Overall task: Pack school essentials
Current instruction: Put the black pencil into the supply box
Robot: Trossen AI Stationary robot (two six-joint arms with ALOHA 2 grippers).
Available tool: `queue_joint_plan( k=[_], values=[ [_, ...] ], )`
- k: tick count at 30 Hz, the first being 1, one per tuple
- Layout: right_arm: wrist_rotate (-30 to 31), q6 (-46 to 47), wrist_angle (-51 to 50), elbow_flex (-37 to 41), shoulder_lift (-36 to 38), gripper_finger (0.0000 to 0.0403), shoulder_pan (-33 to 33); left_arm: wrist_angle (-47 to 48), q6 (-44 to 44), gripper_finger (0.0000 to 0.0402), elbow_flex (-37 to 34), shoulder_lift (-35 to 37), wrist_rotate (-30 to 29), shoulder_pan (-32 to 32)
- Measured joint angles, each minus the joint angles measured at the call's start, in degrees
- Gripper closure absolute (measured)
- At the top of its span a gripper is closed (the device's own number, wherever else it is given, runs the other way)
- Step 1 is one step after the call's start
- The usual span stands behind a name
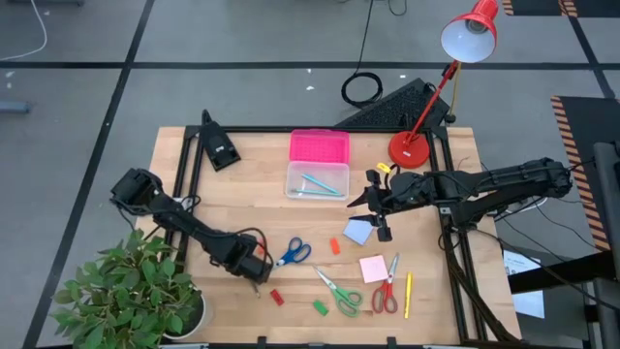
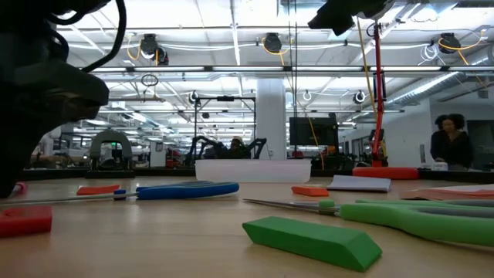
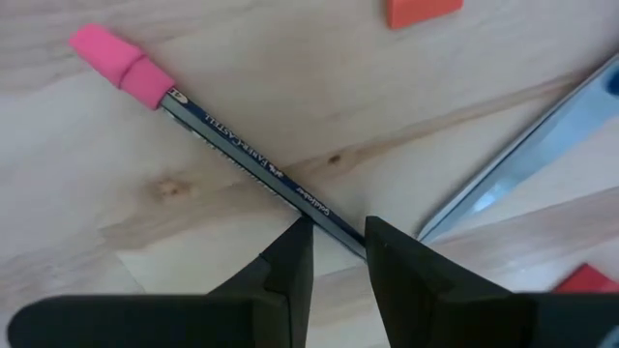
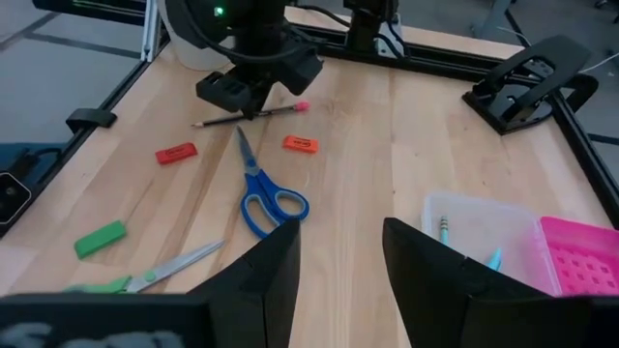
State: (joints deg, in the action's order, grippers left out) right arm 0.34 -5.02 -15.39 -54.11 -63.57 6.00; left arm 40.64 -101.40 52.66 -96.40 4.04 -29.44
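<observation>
Pencil (image 3: 247,155) first: it is the piece the left gripper (image 1: 260,274) is working on, lying flat on the table (image 1: 252,199) at the front left, just beside the blue scissors (image 1: 293,253). From the high view, the rest of the school things sit spread across the front: green scissors (image 1: 338,291), red scissors (image 1: 386,291), a yellow pencil (image 1: 408,295), a pink notepad (image 1: 374,269), a blue notepad (image 1: 359,232), a green eraser (image 1: 321,307) and red erasers (image 1: 277,297); the clear box (image 1: 318,180) with its pink lid (image 1: 319,146) open stands at the back middle, already holding a pen or two. The right gripper (image 1: 380,215) hangs above the blue notepad, near the box. In the low view the green eraser (image 2: 312,241) and the blue scissors (image 2: 185,190) lie flat on the wood, and the left arm is only a dark blur at the edge. The left wrist view shows the two fingers (image 3: 290,271) slightly apart, straddling the dark blue shaft well away from its pink eraser cap (image 3: 123,67), with the scissor blade (image 3: 513,159) close alongside; whether the pads already pinch the wood I cannot tell. A good grasp needs the fingers square across the shaft and clear of that blade, closing gently and lifting straight up so the pencil does not roll or pivot. The right wrist view shows its own fingers (image 4: 271,271) parted and empty.
</observation>
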Motion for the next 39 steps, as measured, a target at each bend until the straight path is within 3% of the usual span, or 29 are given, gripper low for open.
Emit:
queue_joint_plan(
  k=[12,25,39],
  values=[
    [-0.17,2.35,-1.21,0.00,0.00,0.0261,0.71,0.42,-10.72,0.0305,-0.13,-0.11,-7.18,-5.28],
    [-0.17,0.93,-1.20,0.00,0.00,0.0261,0.85,2.19,-11.09,0.0305,-0.17,-0.13,-13.00,-6.60],
    [-0.17,-1.65,0.28,0.00,0.00,0.0261,0.85,4.31,-8.19,0.0315,0.09,-1.69,-13.12,-6.22]
  ],
)
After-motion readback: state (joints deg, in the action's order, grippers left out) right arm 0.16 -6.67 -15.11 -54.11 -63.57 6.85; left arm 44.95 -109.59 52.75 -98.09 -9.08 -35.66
